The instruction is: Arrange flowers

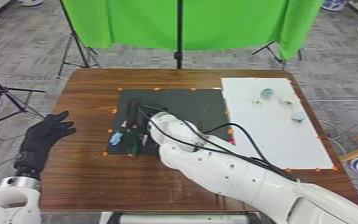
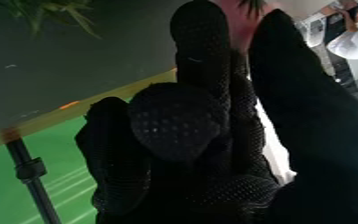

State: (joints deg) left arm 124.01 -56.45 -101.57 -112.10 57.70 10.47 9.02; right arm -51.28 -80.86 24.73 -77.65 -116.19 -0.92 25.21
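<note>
My right hand is over the left part of the dark mat, among the flowers. A light blue flower lies by the mat's left edge, a pink bloom is close to the hand, and dark green foliage lies below it. In the right wrist view a blurred pink thing is right against the right hand; whether it is held is unclear. Green leaves are farther off. At the table's left edge my left hand hovers open and holds nothing.
On the white board at the right stand small pale items, among them a bluish one and another. A bit of pink shows beside my right arm. Black cables loop over that arm. A green cloth hangs behind the table.
</note>
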